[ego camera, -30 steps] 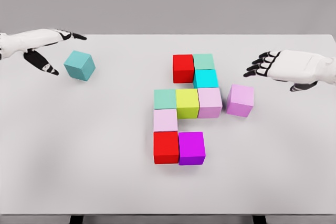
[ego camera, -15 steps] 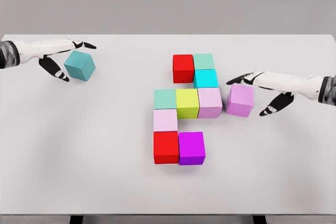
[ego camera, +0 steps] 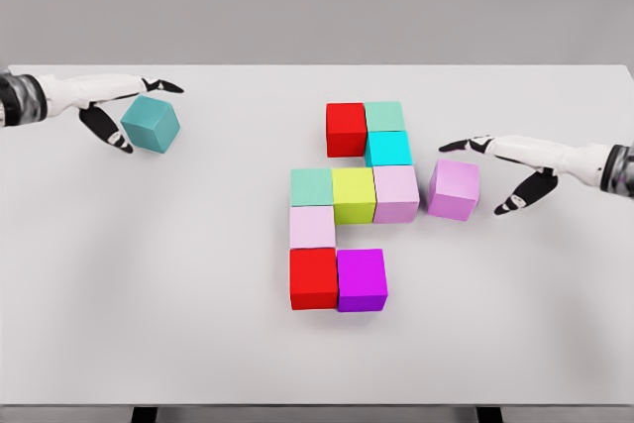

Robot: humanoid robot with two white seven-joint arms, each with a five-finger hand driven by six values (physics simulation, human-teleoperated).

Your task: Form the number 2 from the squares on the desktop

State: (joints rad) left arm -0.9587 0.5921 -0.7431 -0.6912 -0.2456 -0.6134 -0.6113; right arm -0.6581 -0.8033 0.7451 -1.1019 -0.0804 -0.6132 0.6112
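Observation:
Several coloured cubes form a partial figure mid-table: a red cube [ego camera: 346, 129] and green cube [ego camera: 384, 115] on top, a cyan cube [ego camera: 387, 148] below, a row of green, yellow [ego camera: 353, 194] and pale pink, then a pink, red [ego camera: 313, 277] and purple cube [ego camera: 362, 278]. A loose violet cube [ego camera: 454, 188] lies just right of the row. My right hand [ego camera: 493, 173] is open beside it, fingers spread around its right side without touching. A loose teal cube [ego camera: 151, 124] sits far left, with my left hand [ego camera: 134, 113] open against it.
The white table [ego camera: 198, 324] spans the view, with its front edge near the bottom and its back edge behind the cubes.
Both hands have reached in toward the loose cubes: the left one to the teal cube, the right one down to the violet cube. The cubes have stayed in place.

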